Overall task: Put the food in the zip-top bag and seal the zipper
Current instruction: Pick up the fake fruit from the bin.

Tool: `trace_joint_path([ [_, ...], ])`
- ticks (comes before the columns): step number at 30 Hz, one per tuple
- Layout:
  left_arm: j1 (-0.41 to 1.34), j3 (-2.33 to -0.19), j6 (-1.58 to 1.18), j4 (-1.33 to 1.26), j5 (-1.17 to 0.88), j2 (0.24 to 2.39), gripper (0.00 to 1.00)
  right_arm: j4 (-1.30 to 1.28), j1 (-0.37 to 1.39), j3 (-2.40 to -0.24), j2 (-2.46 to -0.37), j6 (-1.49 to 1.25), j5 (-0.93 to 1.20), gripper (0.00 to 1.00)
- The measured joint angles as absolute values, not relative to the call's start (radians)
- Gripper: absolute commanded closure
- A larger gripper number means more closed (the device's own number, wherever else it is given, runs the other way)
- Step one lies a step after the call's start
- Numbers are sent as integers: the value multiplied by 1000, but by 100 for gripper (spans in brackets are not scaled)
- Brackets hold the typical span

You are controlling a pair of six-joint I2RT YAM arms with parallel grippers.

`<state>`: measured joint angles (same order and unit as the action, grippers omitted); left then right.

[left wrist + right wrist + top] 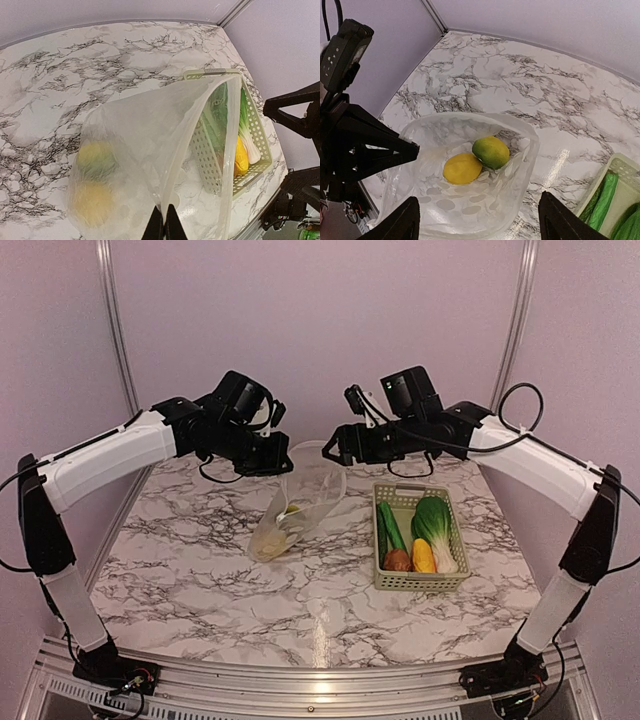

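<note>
Left gripper (pixel 164 211) pinching crinkly clear bag (pixel 150 130), right gripper (pixel 479 197) spread, smooth lemon (pixel 462 168) inside

I could read no text, label, brand, number or sign in any of my views. The only marks I saw were the faint white dots on the zip-top bag (pixel 445 205), toward six o'clock in my right wrist view, and they spelled nothing.
</note>
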<state>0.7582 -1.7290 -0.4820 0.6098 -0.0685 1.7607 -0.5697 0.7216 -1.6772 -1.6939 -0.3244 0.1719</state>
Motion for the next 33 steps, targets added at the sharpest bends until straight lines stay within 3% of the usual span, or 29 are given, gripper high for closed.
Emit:
trace_joint_path([
  [11,748,-1723,-477,606,-59,1761,100,-602,623,-1435,-1608,-370,168,30],
  [21,741,-1715,-470,603,-60,1761,100,-721,562,-1264,-1464,-361,128,31],
  [33,737,-1713,-471,603,-74,1761,100,-802,562,-1165,-1488,-350,144,31],
])
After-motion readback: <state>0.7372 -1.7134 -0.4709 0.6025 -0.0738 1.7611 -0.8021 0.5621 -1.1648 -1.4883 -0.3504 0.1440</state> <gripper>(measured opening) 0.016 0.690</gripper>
